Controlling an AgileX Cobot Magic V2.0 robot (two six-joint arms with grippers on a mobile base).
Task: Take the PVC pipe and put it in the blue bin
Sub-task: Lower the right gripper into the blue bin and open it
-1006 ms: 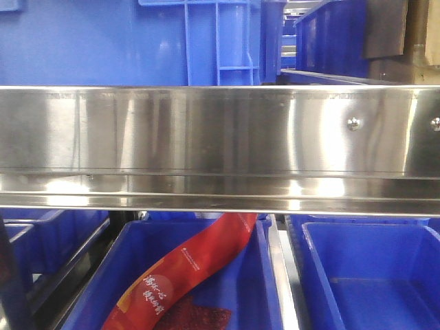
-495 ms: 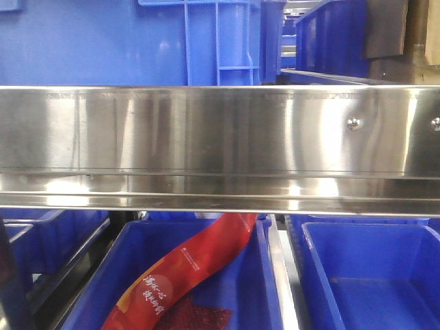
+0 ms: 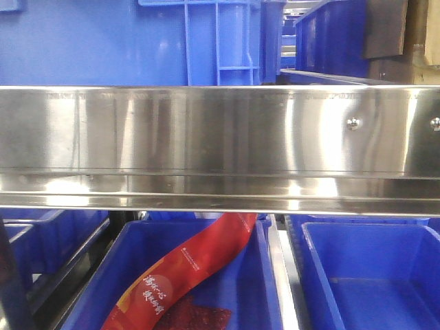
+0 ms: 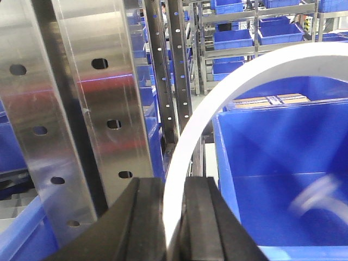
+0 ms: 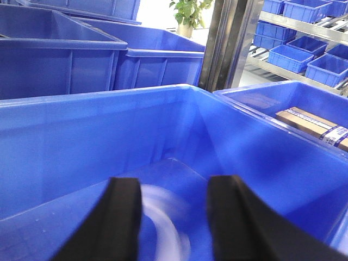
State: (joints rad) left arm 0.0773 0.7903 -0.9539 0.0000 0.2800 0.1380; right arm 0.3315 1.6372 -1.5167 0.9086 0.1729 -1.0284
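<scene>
In the left wrist view my left gripper point(image 4: 174, 187) is shut on a white curved PVC pipe point(image 4: 217, 103) that arcs up and to the right over a blue bin point(image 4: 283, 141). A blurred white pipe piece point(image 4: 318, 198) shows inside that bin. In the right wrist view my right gripper point(image 5: 174, 187) is open and empty above the inside of a blue bin point(image 5: 109, 130). A blurred white pipe ring point(image 5: 166, 228) is in that bin, below and between the fingers. Neither gripper shows in the front view.
A wide steel shelf beam point(image 3: 220, 137) fills the front view. Below it a red package point(image 3: 185, 268) lies in a blue bin point(image 3: 258, 289), with another blue bin point(image 3: 371, 275) to its right. A perforated steel upright point(image 4: 92, 109) stands close left of my left gripper. A cardboard box point(image 5: 315, 125) lies in a neighbouring bin.
</scene>
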